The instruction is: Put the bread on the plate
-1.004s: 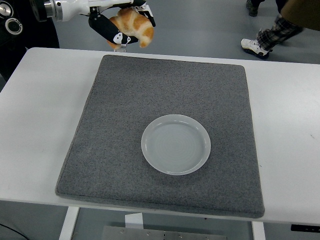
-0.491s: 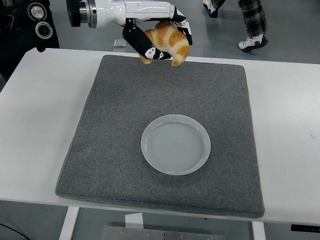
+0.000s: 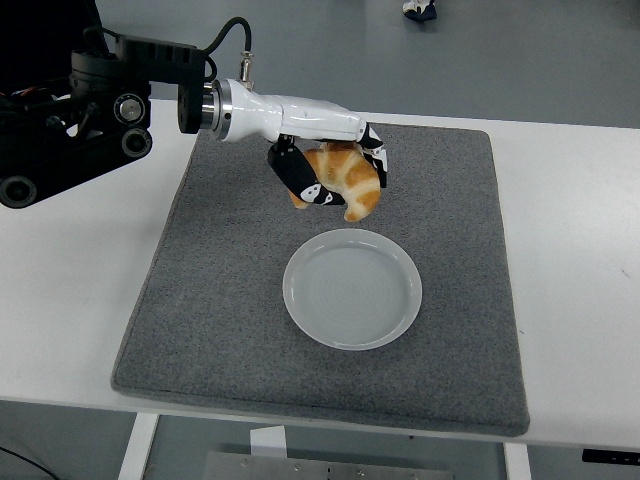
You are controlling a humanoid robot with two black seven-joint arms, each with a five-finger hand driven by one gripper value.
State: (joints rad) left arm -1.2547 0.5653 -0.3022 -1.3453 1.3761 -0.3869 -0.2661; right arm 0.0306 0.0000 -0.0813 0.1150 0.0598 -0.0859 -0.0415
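Bread (image 3: 345, 182) hangs in the air, held by the left hand (image 3: 325, 170), whose fingers are curled around it: one dark finger (image 3: 300, 180) presses on the near-left side and the others wrap over the top and the far side. The grip from the side leaves the underside of the bread free, which I judge is useful, because the hand can lower it and let go without the fingers touching the dish. Below the fingers and a little toward the near edge lies the plate (image 3: 352, 288), round, pale and with nothing on it, so the bread is not yet over its middle. How high the bread hangs above the mat is hard to judge from this single high view. The plate rests on a grey mat (image 3: 220, 300) with a rough, felt-like face, which probably keeps it from sliding. The mat covers most of a white table (image 3: 70, 280). Beyond the fingers is a grey floor (image 3: 520, 50), and a shoe (image 3: 418, 9) shows at the top edge.
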